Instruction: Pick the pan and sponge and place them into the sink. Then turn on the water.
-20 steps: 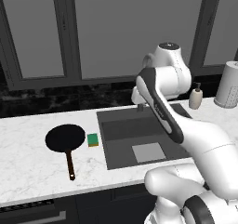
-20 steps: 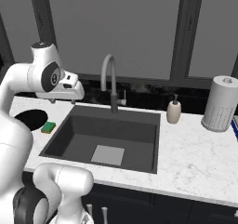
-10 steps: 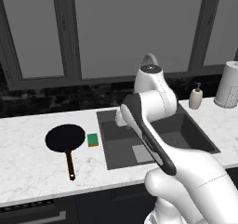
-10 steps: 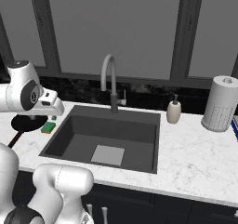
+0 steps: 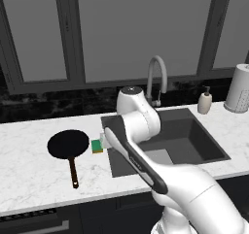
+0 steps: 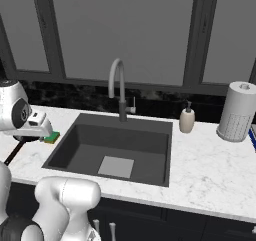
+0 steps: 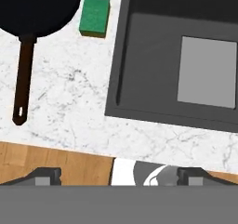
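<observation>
Partly cropped pan (image 7: 35, 7) beside sponge (image 7: 95, 16)

Pan (image 5: 67, 143) lies on counter (image 5: 29, 170) left of sponge (image 5: 97, 146); sponge sits just beside sink (image 5: 194, 141) left rim; faucet (image 5: 156, 80) stands behind sink.

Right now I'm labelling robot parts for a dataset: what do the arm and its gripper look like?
The arm is glossy white with rounded, bulbous links, dark grey joint rings and a black band along one link. A round dark cap tops its upper joint. The gripper has two small dark grey finger tips, blocky and squared. No cables or markings are legible.
</observation>
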